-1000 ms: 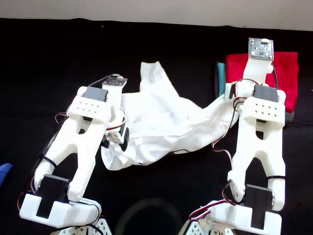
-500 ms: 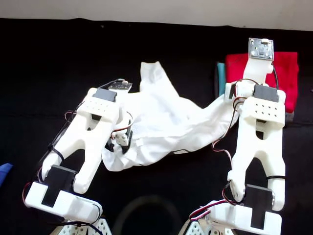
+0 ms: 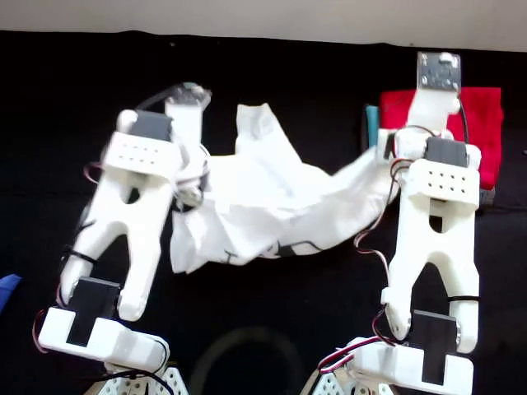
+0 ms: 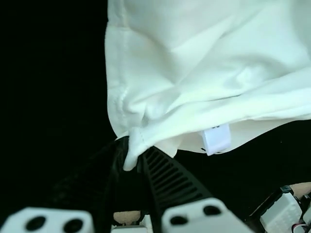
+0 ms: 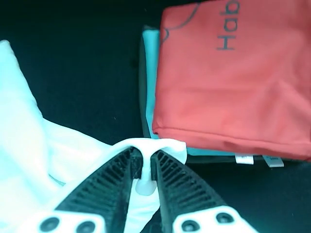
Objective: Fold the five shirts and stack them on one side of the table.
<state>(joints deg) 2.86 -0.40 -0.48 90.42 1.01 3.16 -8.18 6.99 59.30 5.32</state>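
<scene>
A white shirt (image 3: 263, 206) lies rumpled between both arms, its middle still on the black table. My left gripper (image 4: 135, 158) is shut on the shirt's edge (image 4: 131, 145), near a small white tag (image 4: 216, 138). My right gripper (image 5: 146, 167) is shut on another corner of the white shirt (image 5: 29, 160). Just beyond it lies a folded red shirt (image 5: 238, 77) stacked on a teal shirt (image 5: 150, 82). From above, that red shirt (image 3: 486, 123) sits at the far right, partly hidden by the right arm (image 3: 432, 197).
The black table cloth (image 3: 66, 99) covers the whole surface. A small blue item (image 3: 6, 288) lies at the left edge. The arm bases (image 3: 247, 370) stand along the near edge.
The left arm has lifted and swung toward the far side, raising its end of the white shirt off the table. The right arm has hardly moved.
</scene>
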